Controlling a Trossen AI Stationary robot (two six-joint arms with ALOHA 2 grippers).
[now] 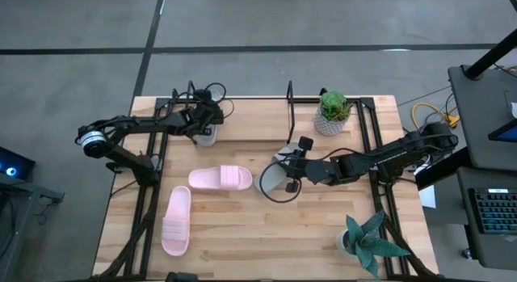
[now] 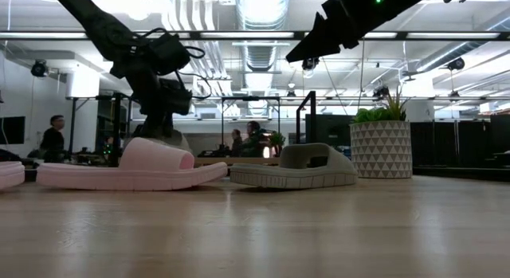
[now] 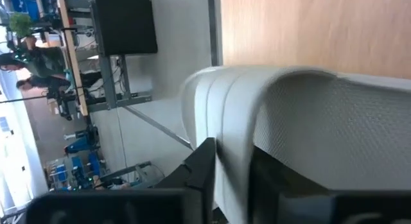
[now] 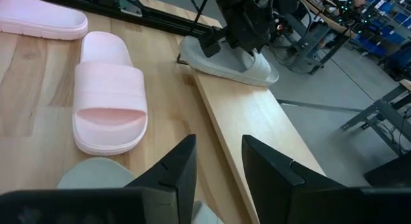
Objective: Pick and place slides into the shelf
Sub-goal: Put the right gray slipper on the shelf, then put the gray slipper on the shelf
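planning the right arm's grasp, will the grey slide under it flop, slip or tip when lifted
The grey open-toe slide sandal looks moulded and thick-soled, so probably keeps its shape. Its arched strap looks easy to pinch; held there, the sole may tilt. It looks light for its size, and the right gripper hangs above it.

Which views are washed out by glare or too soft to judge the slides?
Low view: bright ceiling lights glare behind the dark arms; the near tabletop is out of focus, while the pink slide and grey slide read clearly. Left wrist view: the grey strap fills the frame, close and soft. High view: evenly lit.
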